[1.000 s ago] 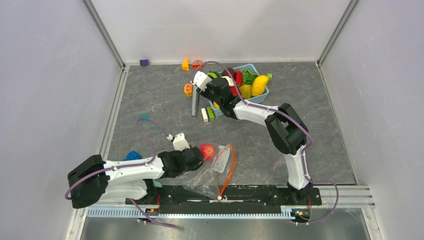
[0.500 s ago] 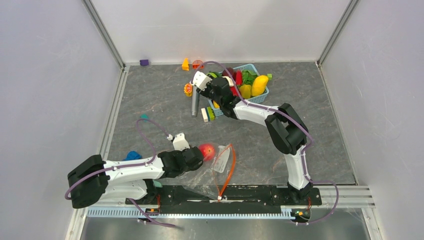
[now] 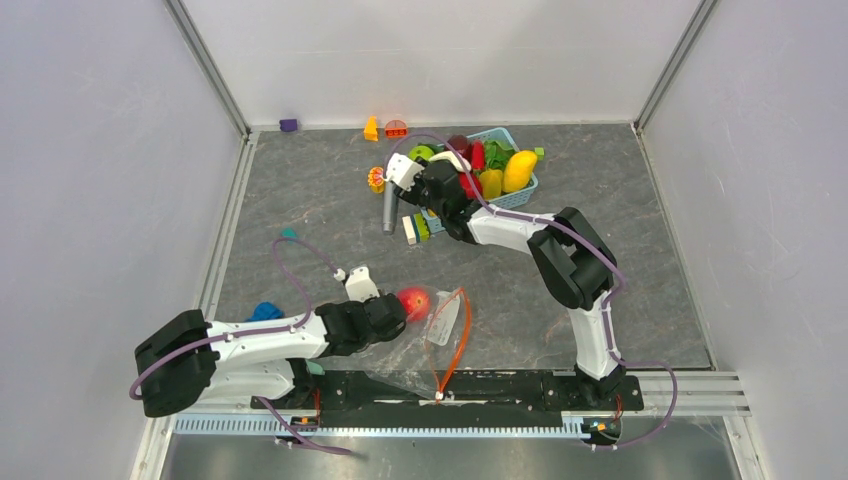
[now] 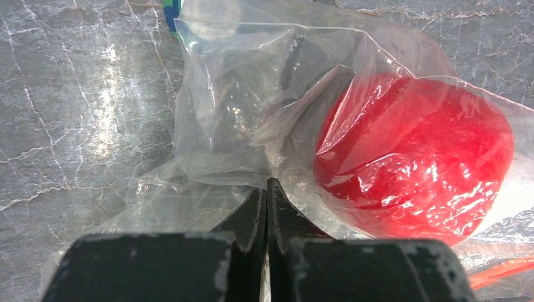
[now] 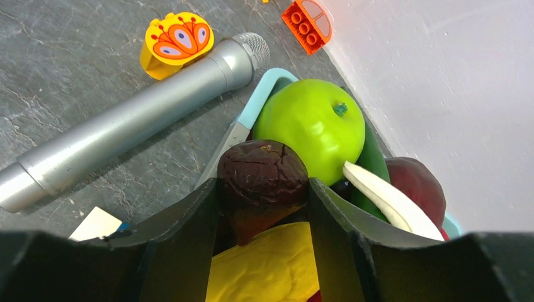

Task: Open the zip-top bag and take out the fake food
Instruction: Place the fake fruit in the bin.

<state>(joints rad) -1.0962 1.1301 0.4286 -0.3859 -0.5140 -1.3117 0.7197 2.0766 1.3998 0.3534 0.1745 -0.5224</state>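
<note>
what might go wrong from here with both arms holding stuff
1. The left tool pinches only a thin fold of the zip-top bag, beside the red fruit; the film may slip free or tear.
2. The right tool holds the dark maroon fruit at the edge of the piled light-blue basket; released there, it could roll off the green apple and out.

walls (image 3: pixel 440 50): plain white | tabletop (image 3: pixel 300 190): grey marbled — glossy sheen
</note>
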